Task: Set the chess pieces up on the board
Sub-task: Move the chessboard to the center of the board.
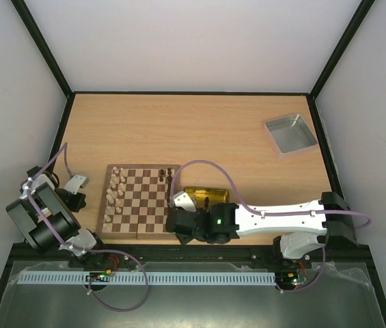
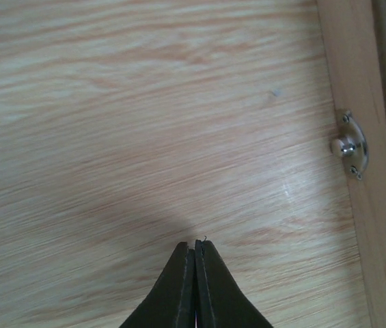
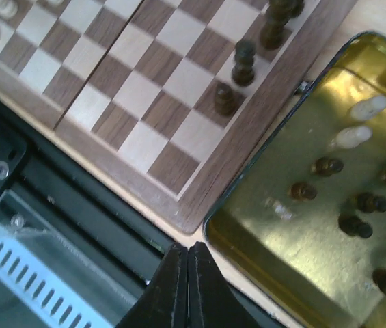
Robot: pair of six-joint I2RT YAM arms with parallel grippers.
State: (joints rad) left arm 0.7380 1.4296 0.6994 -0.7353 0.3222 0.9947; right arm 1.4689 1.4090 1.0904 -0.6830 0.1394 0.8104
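- Top view: board (image 1: pixel 138 200) sits lower centre-left on bench (image 1: pixel 179 123). Cream pieces (image 1: pixel 115 188) run down its left side, a few dark pieces (image 1: pixel 165 174) at its upper right. Gold tin (image 1: pixel 203 193) just right of it.
- Left wrist: left pincer (image 2: pixel 194 246) fully closed, empty, over bare bench.
- Right wrist: right pincer (image 3: pixel 187 251) fully closed, empty, bottom centre by the board corner. Tin at right holds loose pieces.

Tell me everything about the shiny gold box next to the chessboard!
The gold tin is a shallow, open, rectangular box of shiny yellowish metal with a dark rim and rounded corners. It lies flat on the table, close beside the board; whether they touch is unclear. Scattered inside are several dark chess pieces and two pale chess pieces. The right hand, shut and empty, hangs by its near corner, seemingly not touching.
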